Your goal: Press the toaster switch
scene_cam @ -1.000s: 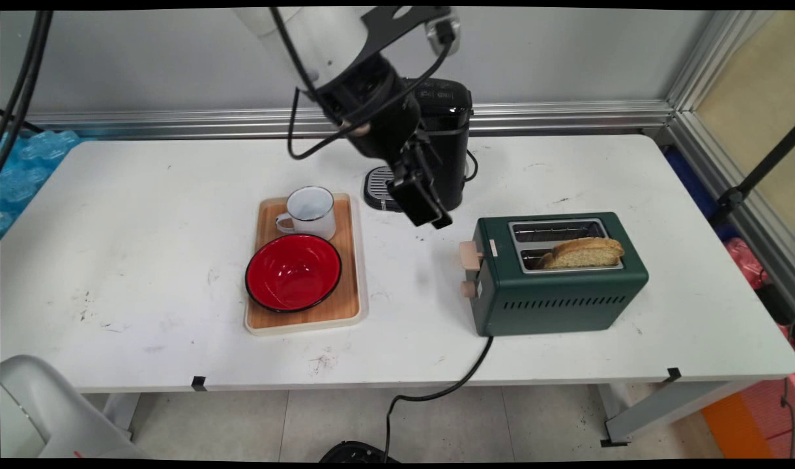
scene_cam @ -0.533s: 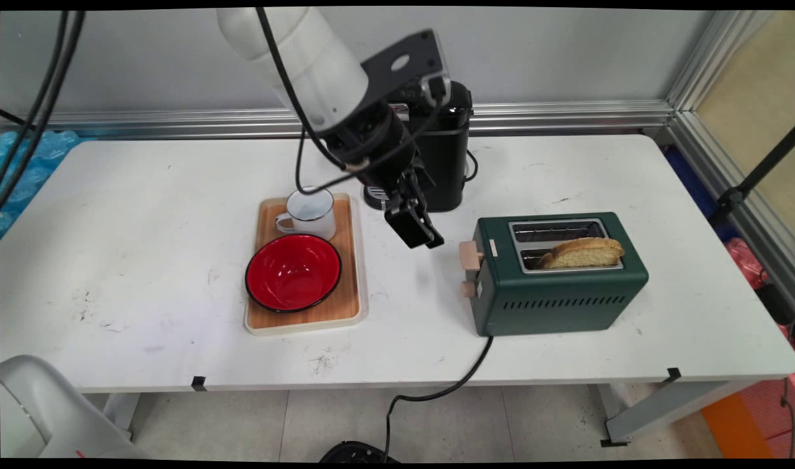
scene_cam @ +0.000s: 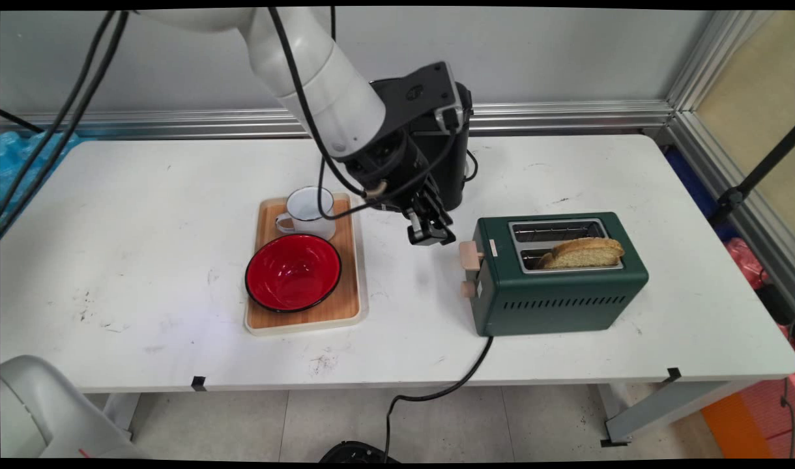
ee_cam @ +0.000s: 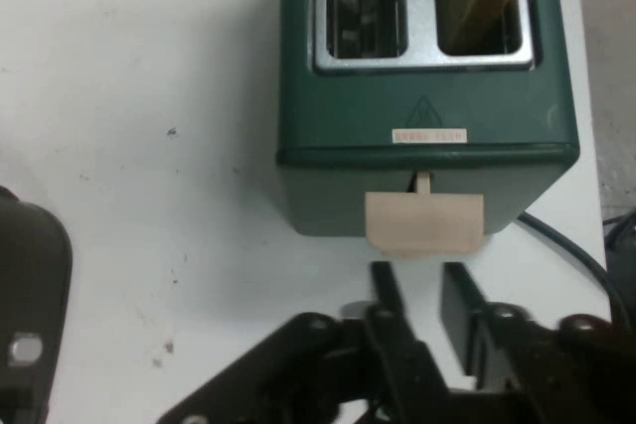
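Observation:
My gripper [scene_cam: 432, 236] hangs open and empty just left of the dark green toaster [scene_cam: 554, 301], a little above the table. In the hand view the gripper [ee_cam: 417, 275] points at the toaster's [ee_cam: 427, 96] end face, with its fingertips [ee_cam: 384, 275] close below the beige lever [ee_cam: 424, 220] but apart from it. That lever [scene_cam: 470, 255] sits at the top of its slot, with a small beige knob [scene_cam: 468, 289] under it. A slice of bread [scene_cam: 583, 253] stands tilted in the near slot and sticks out of it; the far slot is empty.
A wooden tray [scene_cam: 352, 260] left of the gripper holds a red bowl [scene_cam: 293, 271] and a white mug [scene_cam: 309, 212]. A black coffee machine [scene_cam: 451, 163] stands behind the arm. The toaster's black cord [scene_cam: 466, 374] runs off the table's front edge.
The arm has come down and moved right, bringing the gripper from in front of the coffee machine to just beside the toaster's lever. Nothing on the table has moved.

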Tool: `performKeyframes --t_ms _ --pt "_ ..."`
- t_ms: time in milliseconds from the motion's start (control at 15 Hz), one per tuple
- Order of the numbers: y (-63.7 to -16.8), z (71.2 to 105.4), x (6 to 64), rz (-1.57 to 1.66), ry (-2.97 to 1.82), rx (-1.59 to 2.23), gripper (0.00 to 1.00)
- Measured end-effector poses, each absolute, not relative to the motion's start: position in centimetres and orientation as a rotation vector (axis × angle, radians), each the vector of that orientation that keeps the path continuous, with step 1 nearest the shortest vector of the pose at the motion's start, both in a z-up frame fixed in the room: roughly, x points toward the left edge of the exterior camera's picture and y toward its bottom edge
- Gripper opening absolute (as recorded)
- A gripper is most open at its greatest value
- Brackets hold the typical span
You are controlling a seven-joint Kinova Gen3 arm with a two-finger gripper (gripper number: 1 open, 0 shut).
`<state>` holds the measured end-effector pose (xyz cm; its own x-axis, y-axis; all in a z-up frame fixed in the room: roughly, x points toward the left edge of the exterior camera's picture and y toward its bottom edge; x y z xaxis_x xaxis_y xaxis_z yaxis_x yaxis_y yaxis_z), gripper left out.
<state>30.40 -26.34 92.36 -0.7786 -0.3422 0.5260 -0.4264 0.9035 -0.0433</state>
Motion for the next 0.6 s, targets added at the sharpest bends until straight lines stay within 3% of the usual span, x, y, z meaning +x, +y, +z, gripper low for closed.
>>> performKeyframes --t_ms 600 --pt "-27.1 89.9 28.7 0.199 -2.531 0.575 0.0"
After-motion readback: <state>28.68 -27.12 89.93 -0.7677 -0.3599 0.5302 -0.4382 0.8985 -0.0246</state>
